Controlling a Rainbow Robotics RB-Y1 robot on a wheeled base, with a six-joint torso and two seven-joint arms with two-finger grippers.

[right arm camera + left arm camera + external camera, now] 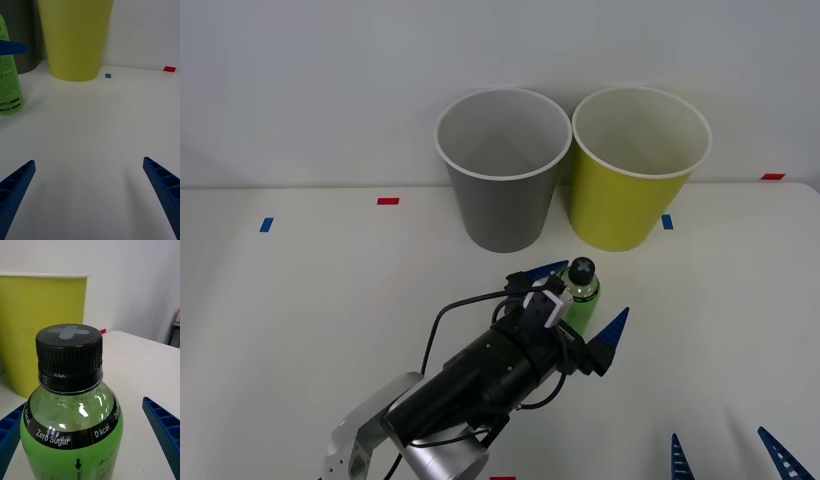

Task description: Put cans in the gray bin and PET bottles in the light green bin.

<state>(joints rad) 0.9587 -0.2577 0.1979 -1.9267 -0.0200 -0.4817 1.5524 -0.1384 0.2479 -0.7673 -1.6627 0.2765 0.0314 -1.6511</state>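
I have the left gripper (588,300) spread wide around the PET bottle (581,296), one finger on each side, nothing clamped yet; the bottle stands upright just in front of the light green bin (635,175), with the gray bin (502,172) beside that bin; I judge it light, smooth and squashy, so I'd grip the labelled body below the cap; the right gripper (729,452) waits open, well short of the bin.

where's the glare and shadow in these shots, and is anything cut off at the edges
Left wrist view: bright glints on the PET bottle shoulder, label cropped at the frame's bottom. Front view: even light, a soft shadow on the table beside the left arm. Right wrist view: faint shadows under the right claw fingers; the light green bin and bottle are cropped.
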